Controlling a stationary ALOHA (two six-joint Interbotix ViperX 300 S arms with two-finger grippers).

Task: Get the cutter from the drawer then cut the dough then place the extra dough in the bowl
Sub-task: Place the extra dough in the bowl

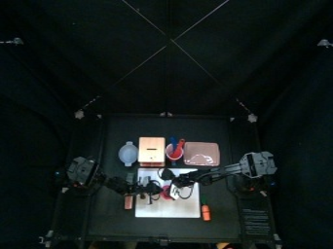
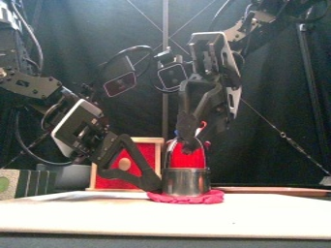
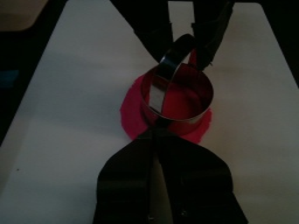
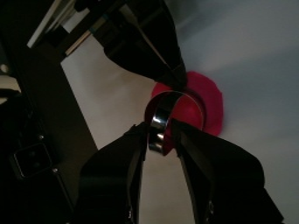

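**Cutter's down on the dough, both grippers on it**

So here the right gripper [image 2: 192,134] reaches down at a slant over the cutter [image 2: 188,180]. Its jaws are clamped tight on the flat metal handle [image 4: 163,122], which stands upright between them with no gap to speak of. The cutter sits directly under those jaws, upright on the dough [image 2: 181,198]. The dough pokes out all round the cutter's base as a flat pink rim.

The left gripper [image 3: 158,147] is low down on the other side. Its jaws are drawn together to a sliver, with the tips right at the dough's near edge and just short of the cutter's wall. We can't tell whether they actually pinch the dough or only press on it.

Dough and cutter both sit on the board [image 3: 82,87], straight ahead of the left jaws. In the front view we also see the box [image 2: 130,160] with its red front, well behind the left gripper.
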